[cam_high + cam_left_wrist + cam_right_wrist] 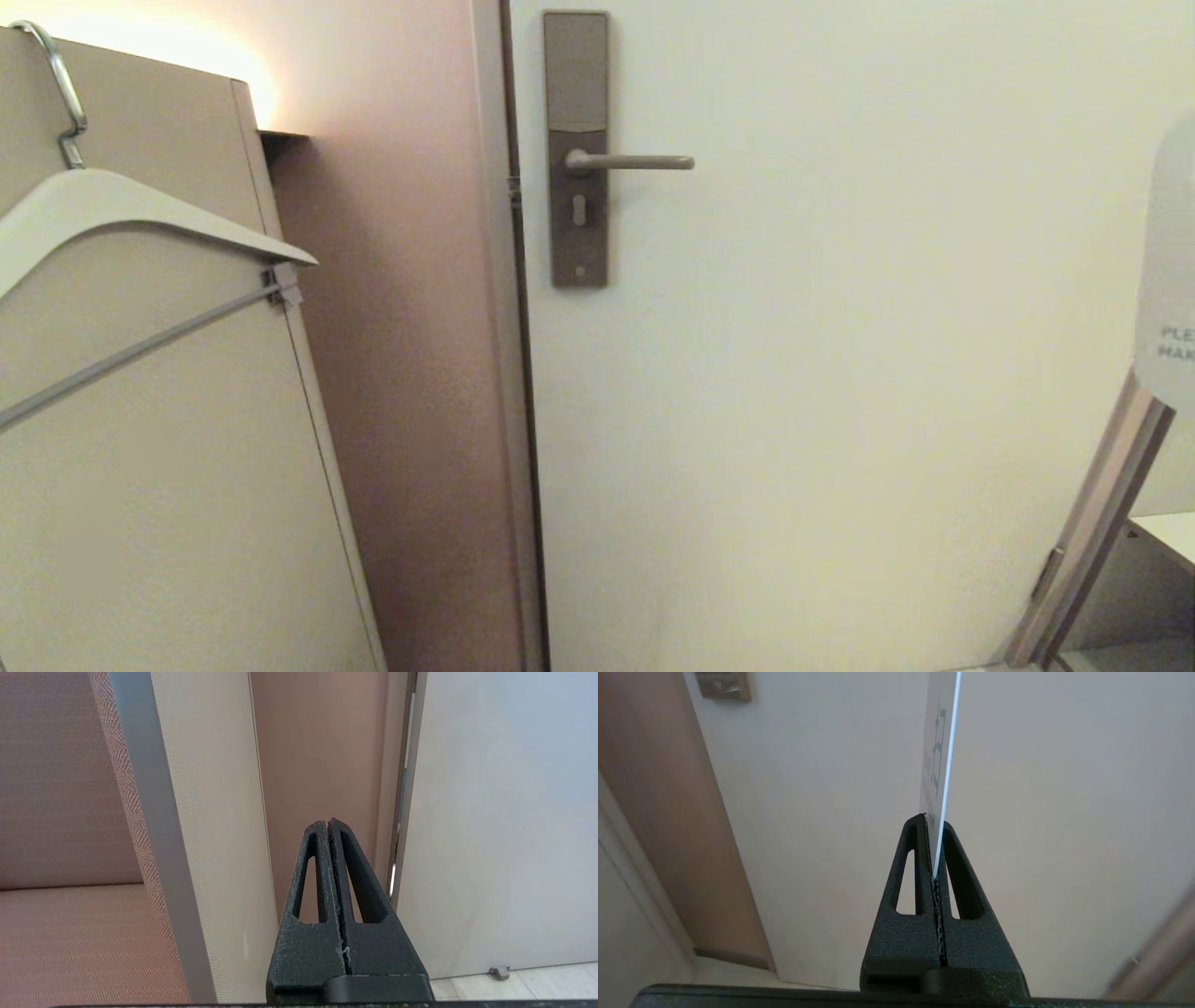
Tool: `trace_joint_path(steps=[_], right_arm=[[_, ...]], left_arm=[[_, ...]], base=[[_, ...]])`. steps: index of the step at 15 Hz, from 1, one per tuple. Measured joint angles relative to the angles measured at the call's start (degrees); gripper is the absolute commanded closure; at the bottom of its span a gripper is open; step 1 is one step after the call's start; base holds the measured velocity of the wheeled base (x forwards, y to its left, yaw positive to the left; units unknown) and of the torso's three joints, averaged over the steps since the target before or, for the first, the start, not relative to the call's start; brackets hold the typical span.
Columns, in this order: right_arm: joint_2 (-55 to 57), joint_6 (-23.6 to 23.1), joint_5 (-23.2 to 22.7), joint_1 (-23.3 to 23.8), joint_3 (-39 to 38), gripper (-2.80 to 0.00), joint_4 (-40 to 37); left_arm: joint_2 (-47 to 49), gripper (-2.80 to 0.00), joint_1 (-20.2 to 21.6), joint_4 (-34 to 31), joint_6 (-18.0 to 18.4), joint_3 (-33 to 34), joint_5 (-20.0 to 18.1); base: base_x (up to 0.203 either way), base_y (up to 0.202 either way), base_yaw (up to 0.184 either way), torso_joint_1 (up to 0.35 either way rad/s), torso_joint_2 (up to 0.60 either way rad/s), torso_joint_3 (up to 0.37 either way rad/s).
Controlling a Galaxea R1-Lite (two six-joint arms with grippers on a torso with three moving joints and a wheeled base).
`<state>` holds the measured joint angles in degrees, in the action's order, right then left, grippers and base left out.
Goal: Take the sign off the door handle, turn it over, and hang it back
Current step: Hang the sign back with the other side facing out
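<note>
I am holding the sign (937, 765) in my right end effector (934, 823). The fingers are pressed together on the card's lower edge, and the card is standing straight out past the fingertips, edge-on to the wrist camera. The printed pale side is facing one finger; the thin edge is showing a blue line.

In the head view the sign (1169, 271) is showing only at the far right border, pale side toward me, with the first letters of two lines of print readable. The right end effector itself is outside that view.

The door handle (630, 161) is bare. It is a slim lever lying level, running from its lock plate (577, 149) toward my right, free tip pointing to the side the sign is on. So the sign is well apart from the handle, off to its right and somewhat lower. The right arm is the nearer one and already has the card.

My left end effector (328, 823) is fully closed on nothing, parked low beside the door frame.

Judgement: removal is done and the pale side is facing out, so the remaining step is rehanging. The coming move calls for carrying the card left and up, hole level with the lever's free tip, then sliding it along the lever's axis. The hole is not visible in any view, so I cannot confirm its alignment.

A clothes hanger (140, 219) is hanging on the panel at left, irrelevant.
</note>
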<state>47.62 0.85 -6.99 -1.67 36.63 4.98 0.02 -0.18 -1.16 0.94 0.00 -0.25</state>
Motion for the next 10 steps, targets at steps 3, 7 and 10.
trace_joint_path(steps=[3,7,10], right_arm=[[9.75,0.00,-2.87,0.00,6.01,0.00,2.28],[22.78,0.02,-4.41,-0.14,15.92,0.00,3.12],[30.89,0.02,-4.73,-1.80,21.90,0.00,3.20]], left_arm=[[0.00,0.00,0.00,-0.02,0.00,0.00,0.00],[0.00,0.00,0.00,-0.02,0.00,0.00,-0.01],[0.00,0.00,0.00,-0.02,0.00,0.00,0.00]], base=[[0.000,0.000,0.000,0.000,0.00,0.000],[0.000,0.000,0.000,0.000,0.00,0.000],[0.000,0.000,0.000,0.000,0.00,0.000]])
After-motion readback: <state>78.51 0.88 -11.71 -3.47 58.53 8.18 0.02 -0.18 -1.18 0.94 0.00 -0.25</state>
